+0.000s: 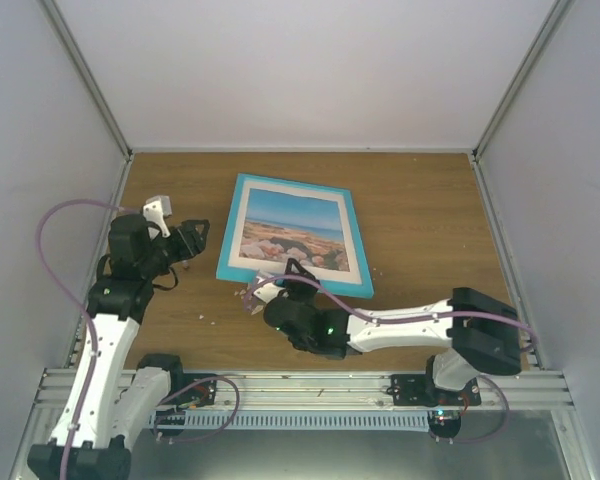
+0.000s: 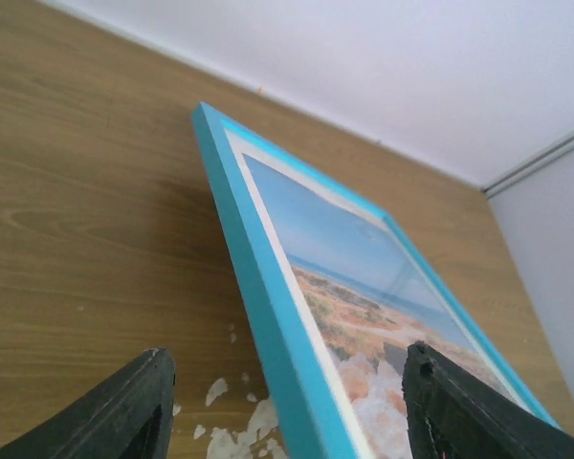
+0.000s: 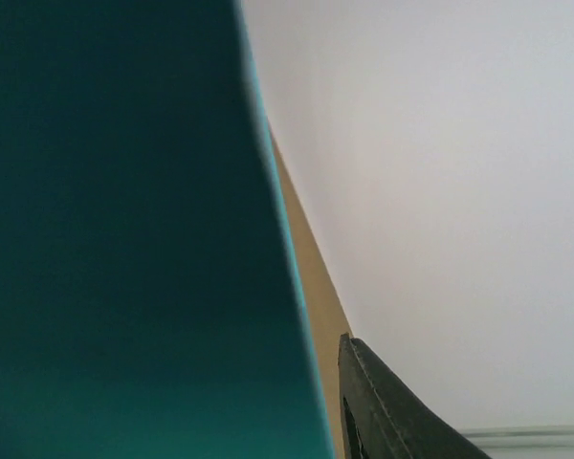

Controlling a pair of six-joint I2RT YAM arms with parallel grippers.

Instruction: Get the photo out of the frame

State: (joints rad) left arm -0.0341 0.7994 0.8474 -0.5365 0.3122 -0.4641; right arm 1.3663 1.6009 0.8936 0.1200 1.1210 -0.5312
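Photo (image 1: pixel 295 235) sits inside turquoise frame (image 1: pixel 292 186)

The top view looks steeply down from high behind the near edge, taking in the whole wooden surface (image 1: pixel 430 230) and the turquoise frame (image 1: pixel 292 184). The left wrist view sits low beside that frame, facing the back wall (image 2: pixel 411 67), while the right wrist view is so near it that blurred turquoise fills half
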